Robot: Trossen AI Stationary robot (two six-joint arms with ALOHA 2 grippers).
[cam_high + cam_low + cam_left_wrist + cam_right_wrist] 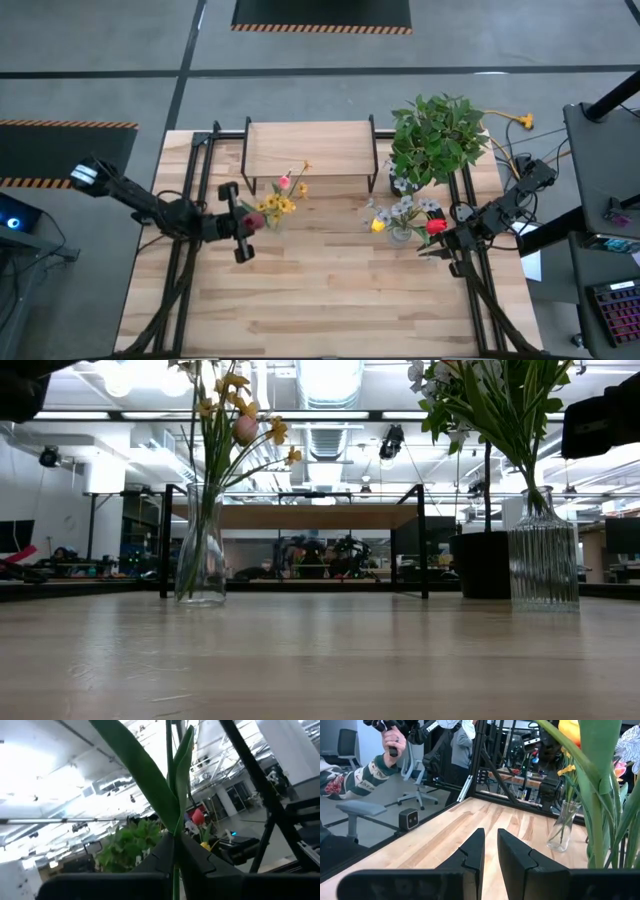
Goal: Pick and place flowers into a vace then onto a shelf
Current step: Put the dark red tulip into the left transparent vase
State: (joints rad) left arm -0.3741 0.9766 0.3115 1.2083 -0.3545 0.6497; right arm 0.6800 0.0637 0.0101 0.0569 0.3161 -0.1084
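Note:
My left gripper [240, 226] is shut on a green-stemmed flower with long leaves [170, 780], just left of the slim glass vase [276, 212]. That vase [200, 550] holds yellow, orange and pink flowers. The held flower's dark red head [251, 221] shows beside the fingers. My right gripper [446, 240] is open by a narrow gap and empty [490, 851], right of the ribbed vase [543, 555]. The ribbed vase holds white-lilac, yellow and red flowers [405, 212]. The shelf [310, 148] stands at the table's far side. My left gripper pinches the flower's green stem [173, 851] between its two fingers, below the leaves. The fingers come about level from the table's left and lie across the stem. The flower is lifted clear of the table, and its leaves rise past the fingers.
A bushy green potted plant [437, 135] stands at the far right beside the shelf. Bare wooden table [330, 300] stretches in front of both vases. In the right wrist view a person's hand [390, 740] holds a dark controller beyond the table.

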